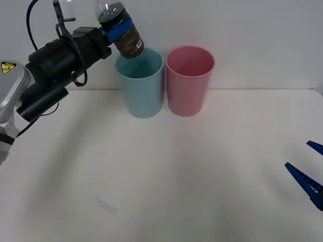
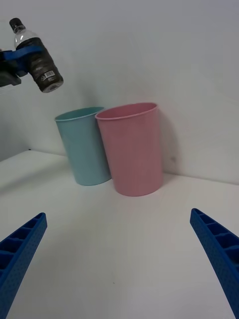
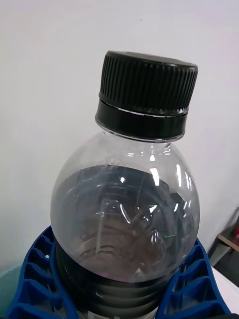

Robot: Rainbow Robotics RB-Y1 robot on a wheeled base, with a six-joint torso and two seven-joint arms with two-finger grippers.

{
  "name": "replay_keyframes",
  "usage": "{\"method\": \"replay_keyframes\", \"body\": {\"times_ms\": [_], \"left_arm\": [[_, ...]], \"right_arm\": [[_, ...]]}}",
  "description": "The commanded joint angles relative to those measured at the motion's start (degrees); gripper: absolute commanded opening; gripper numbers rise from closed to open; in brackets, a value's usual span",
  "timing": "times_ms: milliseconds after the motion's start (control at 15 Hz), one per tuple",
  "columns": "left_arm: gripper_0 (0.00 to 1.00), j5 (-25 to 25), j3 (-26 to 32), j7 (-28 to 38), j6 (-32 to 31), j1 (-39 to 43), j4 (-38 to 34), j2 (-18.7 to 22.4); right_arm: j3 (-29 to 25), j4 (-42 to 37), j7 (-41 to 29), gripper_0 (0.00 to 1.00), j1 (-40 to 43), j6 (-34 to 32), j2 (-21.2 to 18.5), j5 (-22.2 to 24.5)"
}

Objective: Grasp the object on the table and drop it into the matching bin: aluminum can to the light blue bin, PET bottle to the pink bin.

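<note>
While my left claw (image 1: 120,30) is clenched around the PET bottle (image 1: 121,31), the grasping half of the job looks done: the bottle is off the bench (image 1: 161,166) and carried high, tilted, with its black cap (image 3: 147,94) up and away from the bins and its base pointing down toward them. In the left wrist view my blue ribbed fingers (image 3: 45,284) wrap the bottle's body just below the shoulder, the empty inside of the dark-labelled bottle showing through the clear plastic above them.

What remains is the drop, and I judge it is not yet lined up. From where the claw hangs, the light blue bin (image 1: 141,83) sits directly beneath the bottle's base, with the base just over its near rim. The pink bin (image 1: 189,80), the one this bottle belongs in, stands just beyond the blue one, on the far side from my claw, the two bins touching or nearly so. Letting go now would likely put the bottle in the wrong bin, so I reckon the claw must carry on past the blue rim until the bottle is over the pink opening, then release.

My right claw (image 1: 308,174) waits low over the bench, well apart from the bins, its fingers spread wide and holding nothing.
</note>
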Motion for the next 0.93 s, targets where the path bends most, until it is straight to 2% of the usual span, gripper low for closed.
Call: {"method": "replay_keyframes", "body": {"times_ms": [67,333,667,933], "left_arm": [[0.02,-0.33,-2.37,-1.09,-0.64,-5.64,5.8,-2.55],[0.02,-4.9,-2.89,-3.9,-0.64,-12.84,14.67,-8.96],[0.02,-8.41,-2.89,-12.25,0.94,-22.78,29.35,-16.26],[0.03,-12.37,-2.89,-14.19,3.93,-30.25,39.37,-21.71]], "right_arm": [[0.0,0.0,0.0,1.0,0.0,0.0,0.0,0.0],[0.0,0.0,0.0,1.0,0.0,0.0,0.0,0.0],[0.0,0.0,0.0,1.0,0.0,0.0,0.0,0.0],[0.0,0.0,0.0,1.0,0.0,0.0,0.0,0.0]]}}
